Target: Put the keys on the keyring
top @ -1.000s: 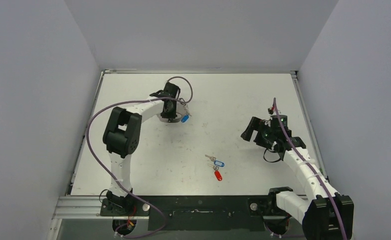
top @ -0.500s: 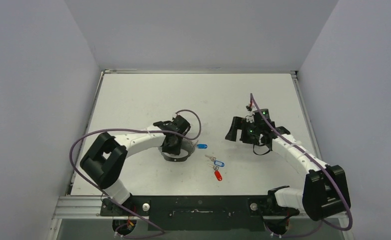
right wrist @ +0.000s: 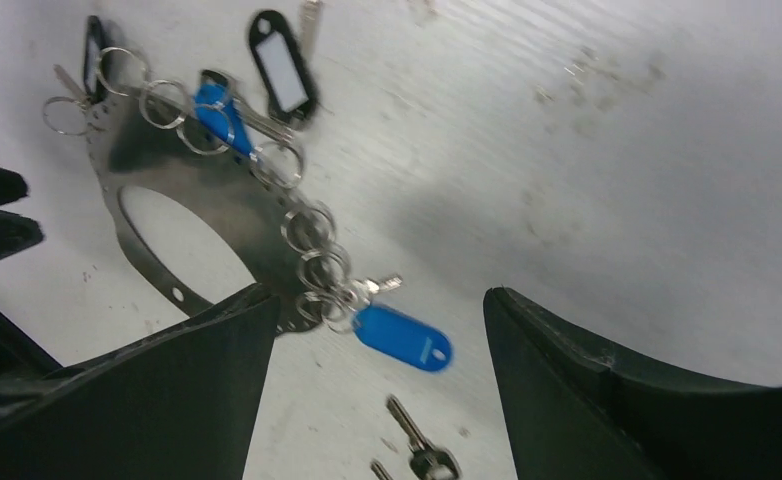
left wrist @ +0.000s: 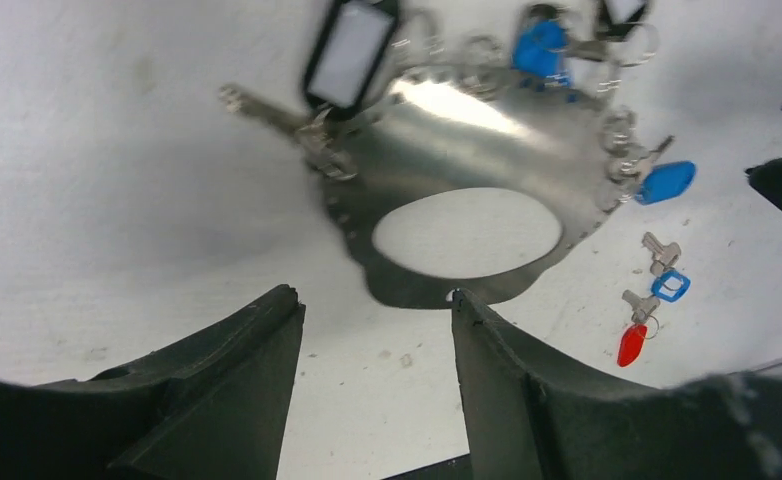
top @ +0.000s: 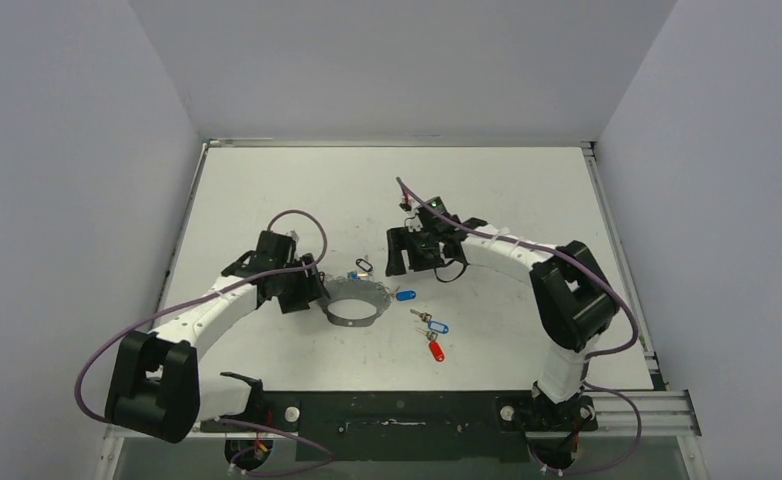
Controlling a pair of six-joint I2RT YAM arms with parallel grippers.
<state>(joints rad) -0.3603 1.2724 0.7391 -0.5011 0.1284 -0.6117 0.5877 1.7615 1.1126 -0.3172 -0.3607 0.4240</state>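
At the left pincer (left wrist: 372, 300): jaws parted, nothing held, tips just short of the keyring (left wrist: 447, 130), flat on the surface (left wrist: 87, 200) straight ahead. At the right pincer (right wrist: 372, 295): spread wide, likewise gripping nothing, poised over the ring's opposite edge, with an already-ringed blue tag (right wrist: 402, 337) below and between its fingers. Off to the right of the left pincer and near the right one: two loose keys, one blue-tagged (left wrist: 671, 286), one red-tagged (left wrist: 631, 343), apart from the ring and not yet threaded. Likely to go wrong from here: closing the right pincer on the hanging blue tag rather than on a loose key, and so dragging the whole ring; nudging the thin plate with the left tips and sliding it over the loose keys; scattering those small keys with a low sweep; bumping pincer against pincer, both crowding one ring; pinching a flat key badly against the surface and flicking it away.
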